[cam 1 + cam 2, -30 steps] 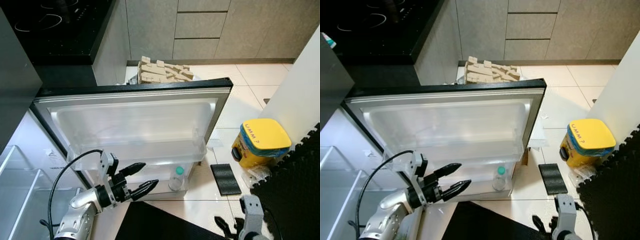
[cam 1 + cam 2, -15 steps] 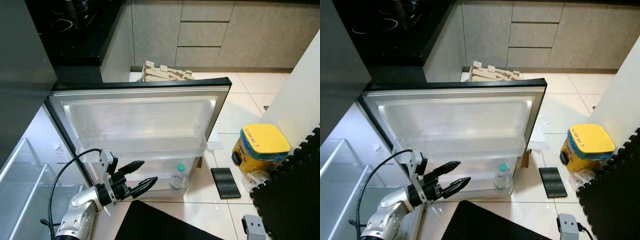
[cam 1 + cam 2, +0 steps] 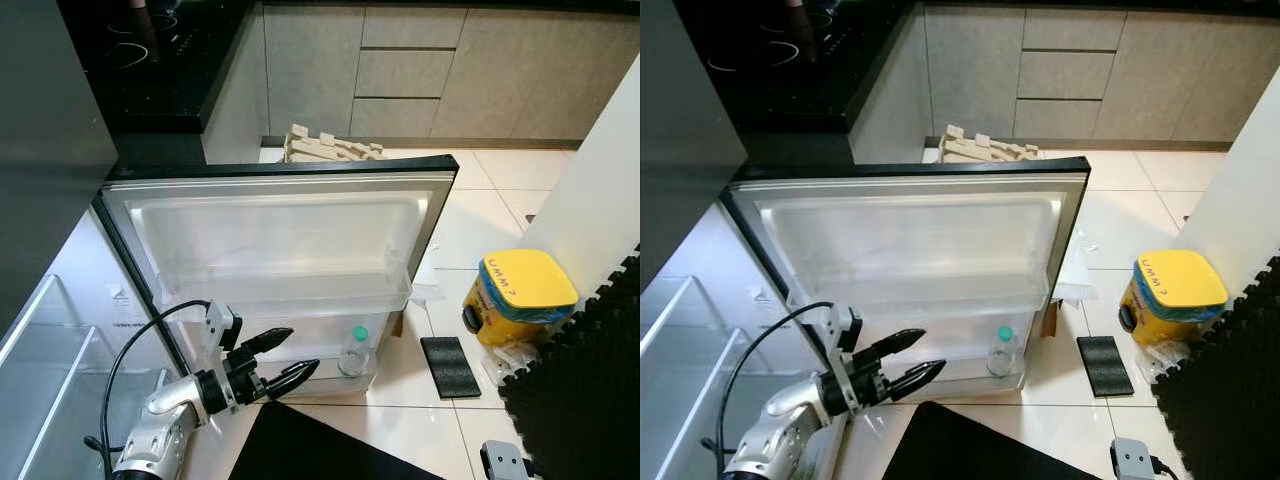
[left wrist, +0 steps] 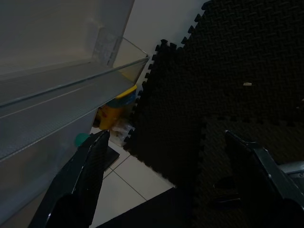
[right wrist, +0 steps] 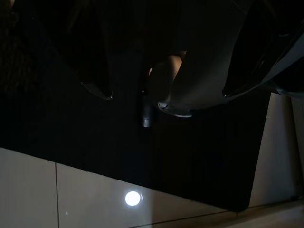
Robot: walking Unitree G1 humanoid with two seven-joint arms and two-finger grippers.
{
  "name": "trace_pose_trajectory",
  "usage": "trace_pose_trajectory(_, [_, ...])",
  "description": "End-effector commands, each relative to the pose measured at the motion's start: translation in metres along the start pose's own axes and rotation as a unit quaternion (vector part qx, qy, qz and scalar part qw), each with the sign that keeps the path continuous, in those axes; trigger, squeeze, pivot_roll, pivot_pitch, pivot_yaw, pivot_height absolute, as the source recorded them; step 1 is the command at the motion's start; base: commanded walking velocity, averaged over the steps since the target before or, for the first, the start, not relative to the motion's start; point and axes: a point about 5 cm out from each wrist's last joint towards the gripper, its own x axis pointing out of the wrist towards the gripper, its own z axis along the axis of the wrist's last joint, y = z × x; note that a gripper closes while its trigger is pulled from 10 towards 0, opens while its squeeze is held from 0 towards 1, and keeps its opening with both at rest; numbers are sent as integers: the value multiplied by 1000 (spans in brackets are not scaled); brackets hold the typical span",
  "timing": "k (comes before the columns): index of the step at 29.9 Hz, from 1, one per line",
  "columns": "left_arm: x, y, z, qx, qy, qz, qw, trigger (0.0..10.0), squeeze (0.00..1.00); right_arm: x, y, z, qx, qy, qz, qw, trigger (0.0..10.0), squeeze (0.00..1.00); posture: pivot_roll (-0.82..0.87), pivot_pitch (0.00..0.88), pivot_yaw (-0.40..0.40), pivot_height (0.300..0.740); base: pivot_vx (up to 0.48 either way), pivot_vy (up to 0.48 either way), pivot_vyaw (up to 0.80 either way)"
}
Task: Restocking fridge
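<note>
The fridge door (image 3: 280, 235) stands wide open, its pale inner side facing me. A clear bottle with a green cap (image 3: 353, 352) stands upright in the door's lowest shelf (image 3: 320, 335). My left gripper (image 3: 303, 348) is open and holds nothing. It is a short way left of the bottle, pointing at that shelf. In the left wrist view its fingers (image 4: 80, 180) are spread, with the green cap (image 4: 81, 139) beyond them. My right arm (image 3: 505, 462) hangs low, and in the dark right wrist view its fingers (image 5: 97, 76) are apart over the floor.
The fridge's clear inner drawers (image 3: 40, 380) are at my left. A yellow bin (image 3: 520, 290), a small black pad (image 3: 447, 353) and black foam mats (image 3: 585, 380) lie on the tiled floor to the right. Cardboard (image 3: 325, 147) sits behind the door. A black hob (image 3: 150, 50) is above.
My left gripper has edged slightly right toward the bottle. My right arm has sunk lower, and the camera has shifted a little.
</note>
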Motion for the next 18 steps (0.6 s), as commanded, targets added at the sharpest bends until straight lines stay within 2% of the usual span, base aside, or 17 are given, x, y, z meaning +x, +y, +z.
trace_pose_trajectory(1, [1, -2, -3, -2, 8, -2, 1000, 10000, 0, 0, 2, -6, 4, 14, 0, 1000, 10000, 0, 109, 55, -20, 740, 0, 0, -800])
trace_pose_trajectory(18, [2, 0, -2, 5, 14, -4, 1000, 10000, 0, 2, 6, -3, -7, 16, 8, 1000, 10000, 0, 110, 38, -22, 740, 0, 0, -772])
